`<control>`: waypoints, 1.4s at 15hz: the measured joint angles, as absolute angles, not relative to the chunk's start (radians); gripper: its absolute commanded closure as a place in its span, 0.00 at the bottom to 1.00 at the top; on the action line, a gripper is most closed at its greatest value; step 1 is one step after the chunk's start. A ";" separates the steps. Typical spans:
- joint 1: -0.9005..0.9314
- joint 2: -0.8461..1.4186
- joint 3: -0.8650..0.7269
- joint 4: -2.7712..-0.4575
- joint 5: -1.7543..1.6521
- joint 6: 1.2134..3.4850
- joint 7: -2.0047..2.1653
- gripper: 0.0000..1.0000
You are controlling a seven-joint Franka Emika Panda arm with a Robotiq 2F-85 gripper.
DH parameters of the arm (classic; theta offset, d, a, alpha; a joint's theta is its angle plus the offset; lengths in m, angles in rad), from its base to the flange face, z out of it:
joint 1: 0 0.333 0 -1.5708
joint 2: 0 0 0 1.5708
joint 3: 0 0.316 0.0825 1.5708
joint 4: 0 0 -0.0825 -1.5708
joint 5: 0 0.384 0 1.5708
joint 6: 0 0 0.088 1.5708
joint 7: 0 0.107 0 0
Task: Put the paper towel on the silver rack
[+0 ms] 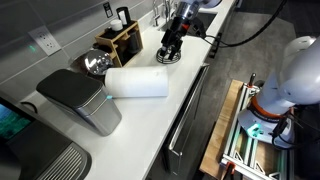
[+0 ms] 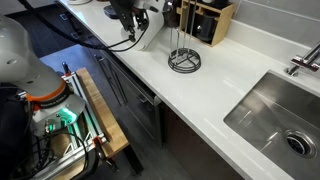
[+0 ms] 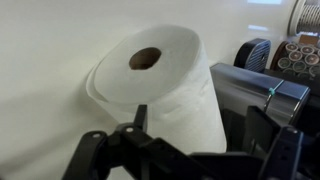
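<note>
The paper towel [image 1: 137, 82] is a thick white roll lying on its side on the white counter, next to the grey appliance [image 1: 75, 100]. In the wrist view the paper towel [image 3: 160, 80] lies ahead with its hollow core facing me. The silver rack [image 2: 184, 61], a wire ring base with a slim upright loop, stands empty on the counter; it also shows in an exterior view [image 1: 168, 58]. My gripper [image 3: 205, 118] is open and empty, some way short of the roll. It hangs near the rack [image 1: 172, 46] and to the side of it [image 2: 125, 24].
A wooden caddy [image 1: 122, 40] stands at the wall behind the rack and shows again in an exterior view [image 2: 205, 20]. A shiny metal vessel [image 1: 95, 63] sits beside the appliance. A sink [image 2: 280, 110] is set into the counter. The counter's front edge drops to cabinets.
</note>
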State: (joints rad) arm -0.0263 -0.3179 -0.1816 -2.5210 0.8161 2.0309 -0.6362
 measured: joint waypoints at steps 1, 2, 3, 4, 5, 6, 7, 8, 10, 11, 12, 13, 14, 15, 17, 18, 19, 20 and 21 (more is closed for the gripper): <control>-0.031 -0.323 -0.183 -2.546 0.855 2.049 -0.638 0.00; -0.034 -0.325 -0.184 -2.568 0.896 2.062 -0.643 0.00; -0.037 -0.325 -0.184 -2.586 0.935 2.068 -0.649 0.00; -0.039 -0.325 -0.184 -2.602 0.971 2.075 -0.655 0.00; -0.041 -0.325 -0.184 -2.618 1.011 2.078 -0.666 0.00; -0.041 -0.325 -0.184 -2.634 1.049 2.078 -0.679 0.00; -0.042 -0.324 -0.183 -2.647 1.084 2.078 -0.693 0.00; -0.042 -0.322 -0.180 -2.660 1.113 2.078 -0.707 0.00; -0.042 -0.318 -0.175 -2.684 1.153 2.078 -0.736 0.00; -0.043 -0.315 -0.172 -2.695 1.160 2.077 -0.750 0.00; -0.044 -0.313 -0.170 -2.706 1.161 2.077 -0.761 0.00; -0.046 -0.311 -0.169 -2.715 1.161 2.076 -0.769 0.00; -0.048 -0.309 -0.167 -2.723 1.165 2.074 -0.775 0.00; -0.048 -0.307 -0.166 -2.729 1.177 2.073 -0.782 0.00; -0.048 -0.299 -0.163 -2.733 1.223 2.070 -0.797 0.00; -0.048 -0.292 -0.161 -2.733 1.255 2.067 -0.810 0.00; -0.048 -0.284 -0.159 -2.734 1.290 2.062 -0.827 0.00; -0.048 -0.274 -0.158 -2.734 1.321 2.057 -0.845 0.00; -0.048 -0.264 -0.158 -2.735 1.348 2.052 -0.861 0.00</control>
